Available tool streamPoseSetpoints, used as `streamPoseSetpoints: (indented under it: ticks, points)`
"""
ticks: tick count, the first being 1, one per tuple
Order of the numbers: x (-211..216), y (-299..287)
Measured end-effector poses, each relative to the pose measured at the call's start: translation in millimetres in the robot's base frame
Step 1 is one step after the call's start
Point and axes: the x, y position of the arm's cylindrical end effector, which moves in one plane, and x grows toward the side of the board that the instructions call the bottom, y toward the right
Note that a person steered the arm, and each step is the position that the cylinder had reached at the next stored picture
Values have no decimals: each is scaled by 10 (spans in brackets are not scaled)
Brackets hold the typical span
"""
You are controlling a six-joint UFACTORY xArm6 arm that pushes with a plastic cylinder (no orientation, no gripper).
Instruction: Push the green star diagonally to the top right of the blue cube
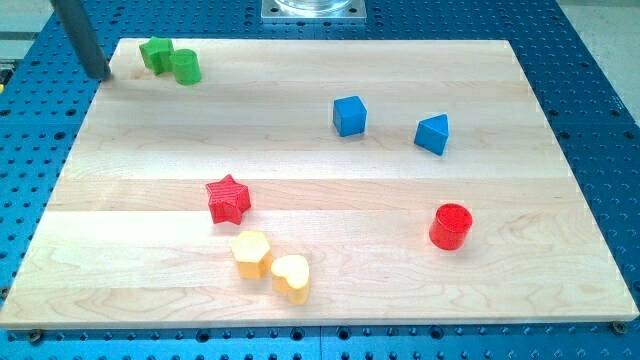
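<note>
The green star [155, 53] lies near the board's top left corner, touching a green cylinder [186, 66] on its right. The blue cube [349, 115] sits right of centre in the upper half, far to the right of the star. My tip [101, 75] rests at the board's top left edge, a short way to the left of and slightly below the green star, not touching it.
A blue triangular block [432, 133] lies right of the blue cube. A red star [228, 198] sits left of centre. A yellow block [250, 252] and a yellow heart [291, 276] lie near the bottom. A red cylinder [450, 226] stands at lower right. The wooden board [320, 170] lies on a blue perforated table.
</note>
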Motion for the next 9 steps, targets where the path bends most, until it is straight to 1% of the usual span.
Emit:
streamPoseSetpoints:
  ticks: [1,3,4,5,6,7,8,9]
  points:
    - [-117,2]
    - [-60,1155]
    - [76,1684]
    - [15,1758]
    - [50,2274]
    - [81,3699]
    - [247,4418]
    - [412,3435]
